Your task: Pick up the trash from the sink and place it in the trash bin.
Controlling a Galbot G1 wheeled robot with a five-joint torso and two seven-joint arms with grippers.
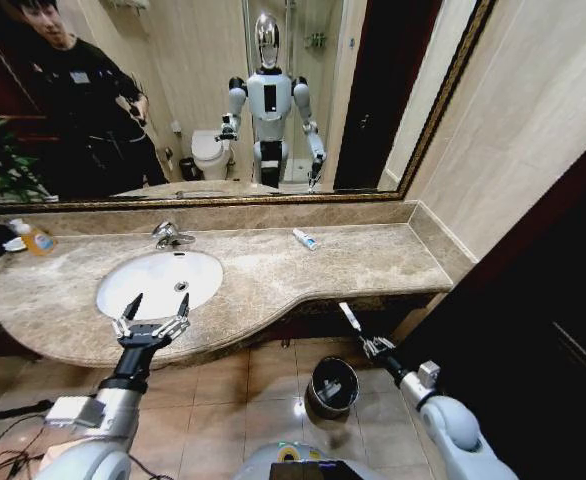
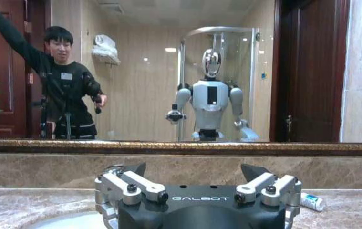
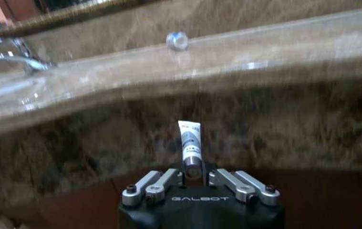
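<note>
White and slim, one small tube (image 1: 349, 316) of trash sits pinched upright between the fingers of the right gripper (image 1: 372, 346), its flat crimped end pointing up; in the right wrist view the tube (image 3: 190, 142) rises straight out from between the closed-in fingers (image 3: 168, 177), in front of the dark stone face below the tabletop edge. This gripper hangs in the air in front of the tabletop, off its right part, and just above and beside the trash bin (image 1: 334, 385), a small round dark bucket with a shiny rim standing on the tiled floor (image 1: 233, 390). A second little white tube with a blue end (image 1: 305, 239) lies on the beige-brown marble tabletop (image 1: 353, 265) near the back wall, well to the right of the sink; the left wrist view shows it (image 2: 312, 201) lying flat past that gripper's finger. The sink (image 1: 158, 280) is a white oval basin with a chrome tap (image 1: 170, 235) behind it; no small pieces can be seen inside it. The left gripper (image 1: 153, 322) hovers over the near rim of the sink with its fingers (image 2: 131, 183) spread wide and holding nothing. A soap bottle with orange liquid (image 1: 35, 238) stands on the tabletop at far left, and a large framed mirror (image 1: 223, 100) spans the wall behind
</note>
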